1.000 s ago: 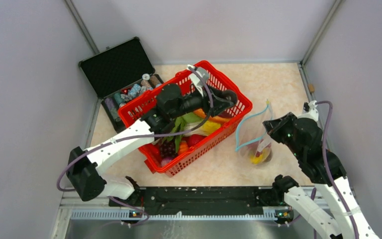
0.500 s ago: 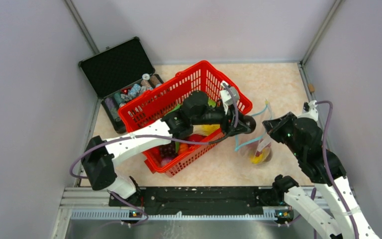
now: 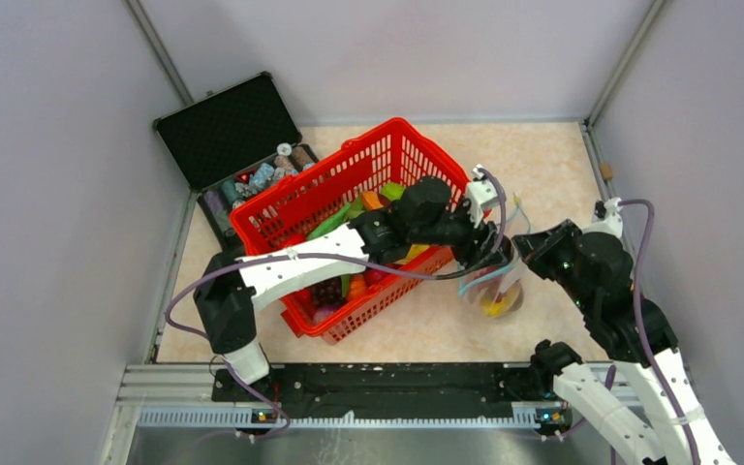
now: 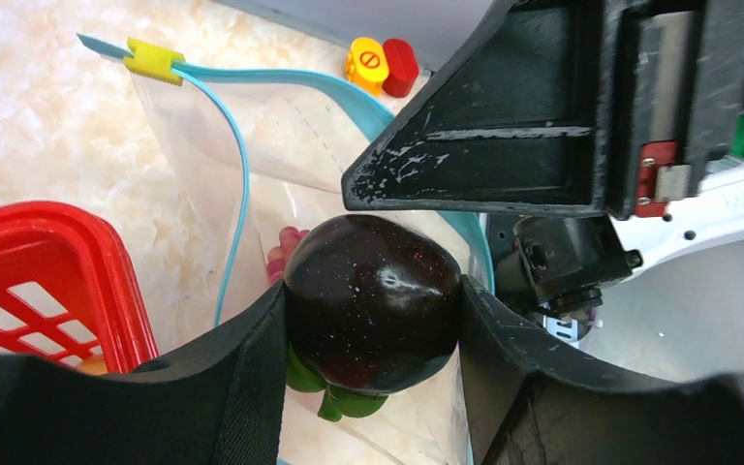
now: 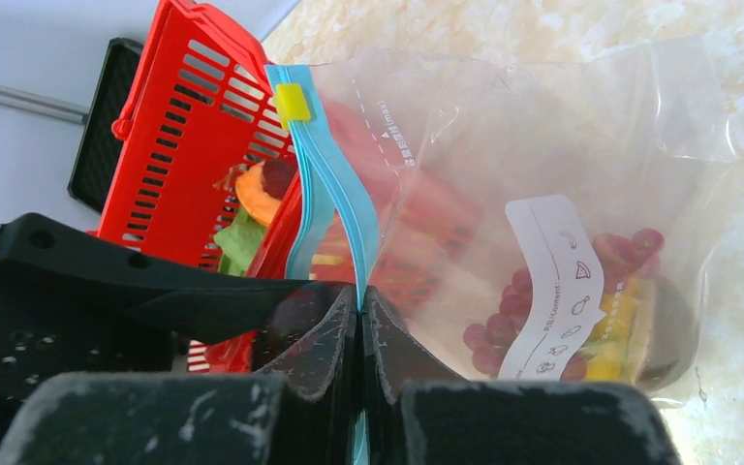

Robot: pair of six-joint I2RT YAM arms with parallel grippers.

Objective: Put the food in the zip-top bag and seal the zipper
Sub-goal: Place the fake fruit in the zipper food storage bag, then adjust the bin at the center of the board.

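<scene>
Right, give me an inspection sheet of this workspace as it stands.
Surface: pale marbled tabletop, no damage seen.
Job's things: zip-top bag open, grapes inside; zipper unsealed; more food in red basket.
Clutter: open black case holding small bottles.
Grippers: left gripper shut on dark purple fruit at the bag's mouth; right gripper shut on zipper.
Cables: purple cables along both arms, no snag seen.
Surroundings: grey walls.

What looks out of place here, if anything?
Only a small yellow-and-red piece lying loose on the table beyond the zip-top bag, outside the red basket. Nothing looks spilled or damaged.
</scene>
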